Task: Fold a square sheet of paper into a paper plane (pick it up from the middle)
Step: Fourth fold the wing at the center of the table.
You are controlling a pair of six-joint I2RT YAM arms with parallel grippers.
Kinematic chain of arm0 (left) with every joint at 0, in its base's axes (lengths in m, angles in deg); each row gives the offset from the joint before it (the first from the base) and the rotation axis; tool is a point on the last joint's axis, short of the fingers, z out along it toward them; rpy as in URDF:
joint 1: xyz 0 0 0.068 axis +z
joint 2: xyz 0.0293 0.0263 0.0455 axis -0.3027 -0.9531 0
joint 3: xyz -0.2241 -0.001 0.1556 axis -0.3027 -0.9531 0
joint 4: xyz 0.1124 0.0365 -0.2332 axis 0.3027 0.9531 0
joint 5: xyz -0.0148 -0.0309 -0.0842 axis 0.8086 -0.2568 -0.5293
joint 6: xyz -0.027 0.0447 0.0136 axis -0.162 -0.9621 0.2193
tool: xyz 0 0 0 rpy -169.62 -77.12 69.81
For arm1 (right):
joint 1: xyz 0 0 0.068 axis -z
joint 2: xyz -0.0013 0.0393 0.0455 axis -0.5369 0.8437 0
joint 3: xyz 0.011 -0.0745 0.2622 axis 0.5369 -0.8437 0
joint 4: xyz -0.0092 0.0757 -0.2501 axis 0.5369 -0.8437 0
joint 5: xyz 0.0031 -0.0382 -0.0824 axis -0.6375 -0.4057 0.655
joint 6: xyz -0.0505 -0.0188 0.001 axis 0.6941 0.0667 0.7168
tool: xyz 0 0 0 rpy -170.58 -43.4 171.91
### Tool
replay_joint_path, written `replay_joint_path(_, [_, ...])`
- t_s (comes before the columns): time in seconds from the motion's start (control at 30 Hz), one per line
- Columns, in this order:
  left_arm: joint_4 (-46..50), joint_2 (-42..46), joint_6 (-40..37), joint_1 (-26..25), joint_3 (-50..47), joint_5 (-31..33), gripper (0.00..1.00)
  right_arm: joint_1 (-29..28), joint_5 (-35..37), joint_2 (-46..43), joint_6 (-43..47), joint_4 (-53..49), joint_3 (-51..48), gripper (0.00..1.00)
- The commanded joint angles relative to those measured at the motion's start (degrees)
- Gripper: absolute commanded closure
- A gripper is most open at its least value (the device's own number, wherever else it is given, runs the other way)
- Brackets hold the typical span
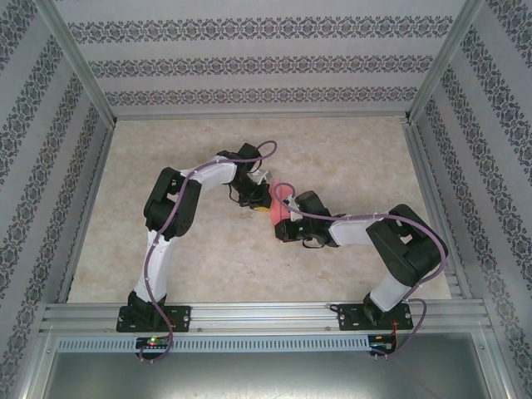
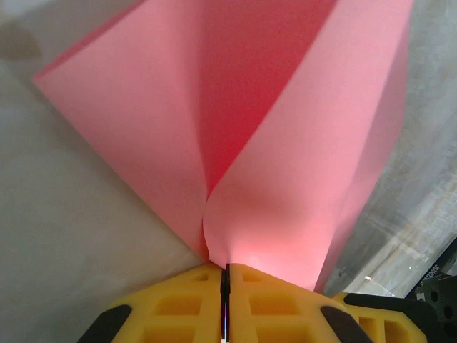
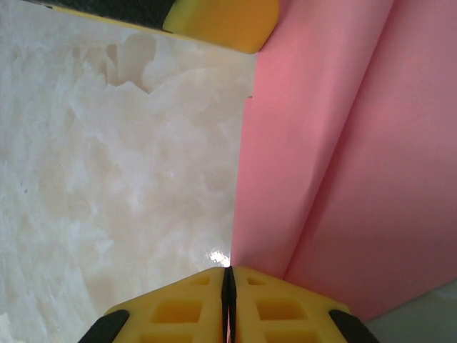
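The pink-red square sheet of paper [image 1: 281, 202] is held above the table's middle between both grippers, folded along a crease. In the left wrist view the sheet [image 2: 285, 143] spreads upward in a V of two flaps from my left gripper [image 2: 225, 268], whose yellow fingers [image 2: 178, 307] are shut on its bottom fold. In the right wrist view the sheet [image 3: 343, 157] hangs on the right, and its lower left corner runs into my right gripper [image 3: 229, 269], which is shut on it. From above, my left gripper [image 1: 259, 199] and right gripper [image 1: 283, 220] sit close together.
The marble-patterned table [image 1: 191, 266] is fenced by aluminium rails [image 1: 249, 314] and patterned walls. A yellow finger of the left gripper [image 3: 221, 21] shows at the top of the right wrist view. Part of the right arm [image 2: 435, 286] sits low right in the left wrist view.
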Motion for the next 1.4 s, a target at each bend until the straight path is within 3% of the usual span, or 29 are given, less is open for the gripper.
replay_joint_path(0.0, [2.8,1.5,-0.6,0.1,2.7,3.3,0.84,-1.3,2.3,3.6,1.7,-7.7,-1.1,0.88])
replay_joint_path(0.23, [6.4,5.1,-1.5,0.2,5.4,7.0,0.73,-1.2,2.4,3.7,1.8,-7.9,-1.0,0.88])
replay_joint_path(0.43, [5.8,7.9,0.0,0.3,4.7,5.6,0.71,-1.1,2.4,3.4,1.8,-7.6,-1.2,0.89])
replay_joint_path(0.63, [4.0,10.4,1.9,0.3,4.0,4.7,0.72,-1.1,2.2,3.2,1.5,-7.1,-1.4,0.89])
replay_joint_path(0.73, [0.8,9.2,4.0,0.1,1.8,-1.8,0.77,-1.1,2.2,3.0,1.6,-7.2,-1.4,0.89])
replay_joint_path(0.9, [-6.5,7.3,7.5,-0.5,-2.4,-6.0,0.81,-1.1,2.2,2.4,1.4,-6.8,-1.6,0.89])
replay_joint_path(1.37, [-12.8,0.6,9.6,-1.6,-4.0,-8.2,0.85,-1.1,2.2,2.2,1.3,-6.9,-0.9,0.89])
